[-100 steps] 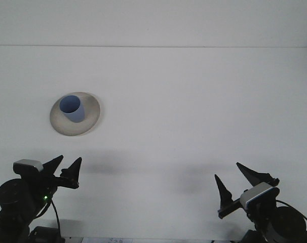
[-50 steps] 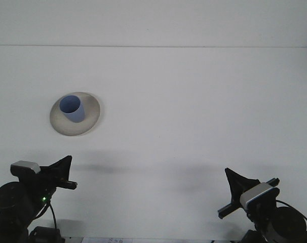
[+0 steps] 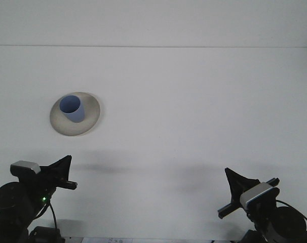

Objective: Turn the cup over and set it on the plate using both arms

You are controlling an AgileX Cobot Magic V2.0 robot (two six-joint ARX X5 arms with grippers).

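Cup on plate, ahead of the left gripper.
The cup (image 3: 72, 108) stands on the plate (image 3: 90, 117), ahead of the left gripper (image 3: 63, 173) and far left of the right gripper (image 3: 238, 185).

Both arms' bases are cut off below.

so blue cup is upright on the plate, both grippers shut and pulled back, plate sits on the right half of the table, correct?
Not quite: the plate with the blue cup sits on the left half, per the front view. Left gripper and right gripper are shut, pulled back.
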